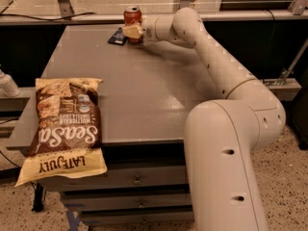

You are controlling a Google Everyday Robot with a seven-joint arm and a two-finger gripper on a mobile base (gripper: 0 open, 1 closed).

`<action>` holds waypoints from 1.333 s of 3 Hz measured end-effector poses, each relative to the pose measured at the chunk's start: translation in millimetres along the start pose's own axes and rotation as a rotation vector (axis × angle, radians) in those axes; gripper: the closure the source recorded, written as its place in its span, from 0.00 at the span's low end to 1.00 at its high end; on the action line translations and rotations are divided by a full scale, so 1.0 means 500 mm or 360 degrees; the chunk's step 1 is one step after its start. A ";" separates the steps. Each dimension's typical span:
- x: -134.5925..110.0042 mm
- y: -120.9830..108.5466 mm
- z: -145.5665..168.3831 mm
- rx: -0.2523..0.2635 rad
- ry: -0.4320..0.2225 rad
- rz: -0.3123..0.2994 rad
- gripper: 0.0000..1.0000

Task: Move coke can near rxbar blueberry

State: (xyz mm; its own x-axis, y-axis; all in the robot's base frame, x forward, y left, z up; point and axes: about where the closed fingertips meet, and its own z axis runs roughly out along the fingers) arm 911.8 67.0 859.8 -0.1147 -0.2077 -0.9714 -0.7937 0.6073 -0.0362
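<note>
Jaws: we are seeing them at the 12 o'clock end of the worktop (159, 95), opening around the lower body of the coke can (132, 14), with one pale finger (133, 31) crossing its front.
Coke can: it is standing upright between the opening jaws with its silver top showing; we cannot tell whether its base is resting on the surface or hanging just above it.
Rxbar blueberry (117, 36): it is lying flat just beside the can, at the can's 8 o'clock, very close or touching.
Step in hand: we are judging this to be the set-down, since the can is already next to the bar.
Doing it well: we are letting go of the can with no drift toward 8 o'clock that would ride the can onto the wrapper. We are then planning to finish opening the jaws slowly and back out toward 3 o'clock, along the arm (211, 57).
Risk: a tilted release is likely tipping so tall a can.
Chip bag (65, 129): it is lying at the 7 o'clock corner, well apart and overhanging the edge; we are leaving it alone.
</note>
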 end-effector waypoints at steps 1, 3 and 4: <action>0.000 0.000 0.000 0.0000 0.0000 0.0000 0.36; 0.016 -0.017 -0.007 0.0016 0.0031 0.0046 0.00; 0.024 -0.030 -0.014 0.0016 0.0057 0.0060 0.00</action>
State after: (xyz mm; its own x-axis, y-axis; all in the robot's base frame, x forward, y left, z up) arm 917.9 50.0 850.3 -0.1658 -0.2120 -0.9631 -0.7824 0.6228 -0.0025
